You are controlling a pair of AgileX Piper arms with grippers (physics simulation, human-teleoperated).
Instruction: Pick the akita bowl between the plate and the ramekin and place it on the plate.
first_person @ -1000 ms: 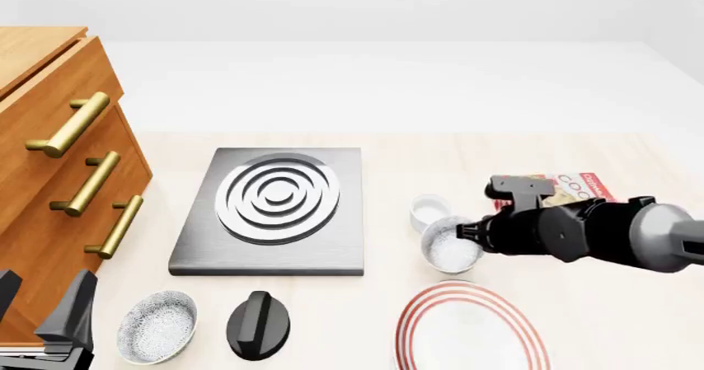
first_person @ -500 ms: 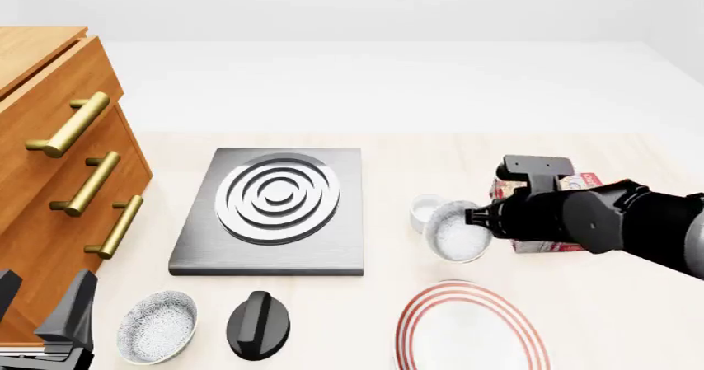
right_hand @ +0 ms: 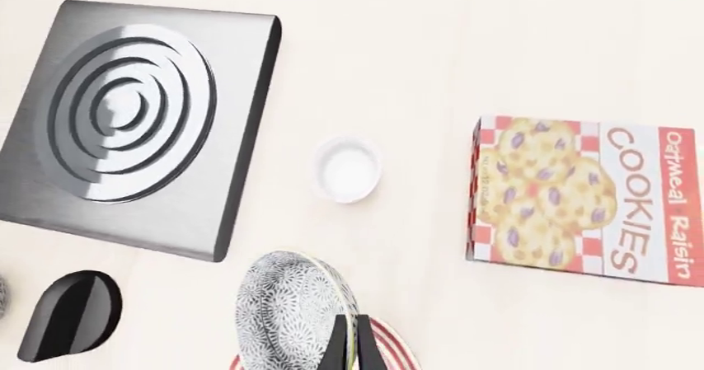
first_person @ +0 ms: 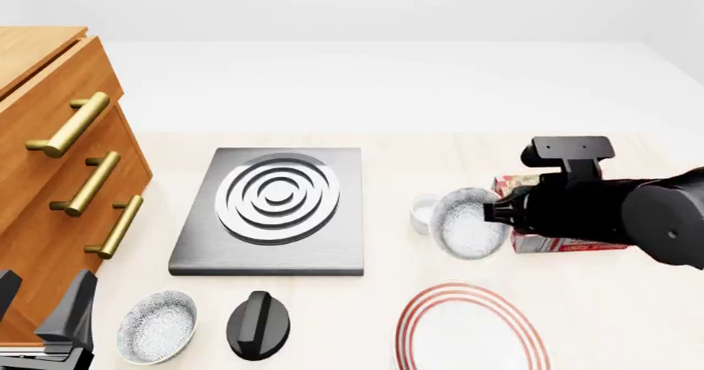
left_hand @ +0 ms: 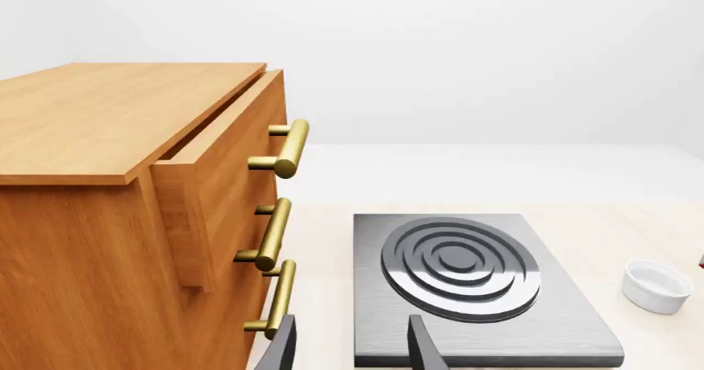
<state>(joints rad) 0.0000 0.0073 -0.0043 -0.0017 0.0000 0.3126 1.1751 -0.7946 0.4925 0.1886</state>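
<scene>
The bowl is off the bench, tipped on edge, rim pinched in the right pincer. It hangs just beside the ramekin, above the gap to the plate. Carry step in hand, I'd say; next calls for swinging toward the plate, levelling and lowering. Cookie box crowds one side; open bench toward the hob. Left pincer idles, spread.

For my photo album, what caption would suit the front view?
Right end effector holds the akita bowl tilted in the air, above the red-ringed plate and beside the ramekin.
</scene>
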